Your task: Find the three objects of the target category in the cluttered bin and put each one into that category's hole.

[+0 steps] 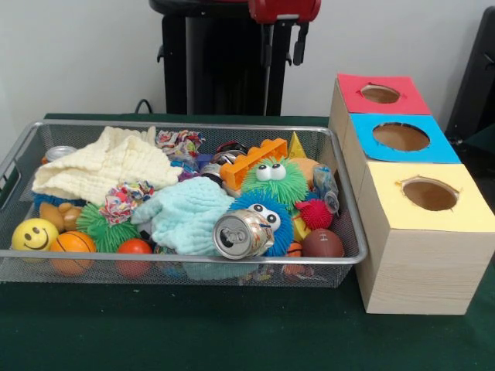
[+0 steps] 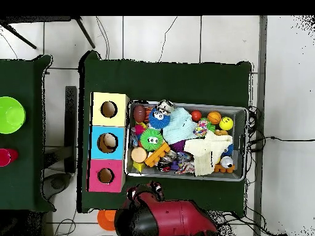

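The wire mesh bin sits on the green table, full of toys; it also shows in the overhead view. One printed cloth bundle lies between the cream cloth and the mint cloth, and shows from above. A second printed bundle lies at the bin's far side. I see no third; it may be buried. The yellow-ringed hole tops the nearest wooden box. My gripper hangs drawn back above the bin's far edge, open and empty.
A blue-ringed hole and a red-ringed hole lie behind the yellow one. The bin holds a cream cloth, a mint cloth, a crushed can, furry monster balls, sports balls and an orange comb-like block.
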`<state>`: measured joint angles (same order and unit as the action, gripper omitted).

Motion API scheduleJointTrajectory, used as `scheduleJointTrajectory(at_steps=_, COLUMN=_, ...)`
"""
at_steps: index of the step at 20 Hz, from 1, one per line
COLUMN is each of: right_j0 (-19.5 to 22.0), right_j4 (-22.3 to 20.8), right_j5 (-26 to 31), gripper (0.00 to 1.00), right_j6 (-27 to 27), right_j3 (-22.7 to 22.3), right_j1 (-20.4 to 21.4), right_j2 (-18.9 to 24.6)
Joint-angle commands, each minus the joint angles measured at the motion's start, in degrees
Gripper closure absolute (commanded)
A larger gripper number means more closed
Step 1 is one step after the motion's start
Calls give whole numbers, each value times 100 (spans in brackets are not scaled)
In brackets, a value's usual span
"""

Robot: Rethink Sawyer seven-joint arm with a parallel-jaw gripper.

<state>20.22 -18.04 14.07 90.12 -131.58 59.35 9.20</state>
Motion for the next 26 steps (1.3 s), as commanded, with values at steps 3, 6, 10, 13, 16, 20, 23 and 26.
scheduleJointTrajectory(at_steps=3, right_j0=120, right_j4=-428, right_j5=-108, gripper=0, right_j6=209, right_j3=506, right_j1=-266, right_j2=281)
scheduleJointTrajectory(at_steps=6, right_j0=132, right_j4=-576, right_j5=-104, gripper=0, right_j6=168, right_j3=597, right_j1=-428, right_j2=227)
scheduleJointTrajectory(at_steps=10, right_j0=134, right_j4=-829, right_j5=-10, gripper=0, right_j6=114, right_j3=809, right_j1=-679, right_j2=119)
scheduleJointTrajectory(at_steps=13, right_j0=313, right_j4=-1005, right_j5=29, gripper=0, right_j6=-11, right_j3=874, right_j1=-771, right_j2=181)
scheduleJointTrajectory(at_steps=16, right_j0=581, right_j4=-1180, right_j5=-56, gripper=0, right_j6=-119, right_j3=876, right_j1=-870, right_j2=313)
scheduleJointTrajectory(at_steps=20, right_j0=842, right_j4=-1445, right_j5=-161, gripper=0, right_j6=-184, right_j3=969, right_j1=-1080, right_j2=404)
scheduleJointTrajectory(at_steps=23, right_j0=1018, right_j4=-1617, right_j5=-195, gripper=0, right_j6=-210, right_j3=989, right_j1=-1127, right_j2=485)
scheduleJointTrajectory(at_steps=26, right_j0=1204, right_j4=-1819, right_j5=-383, gripper=0, right_j6=-156, right_j3=968, right_j1=-1089, right_j2=541)
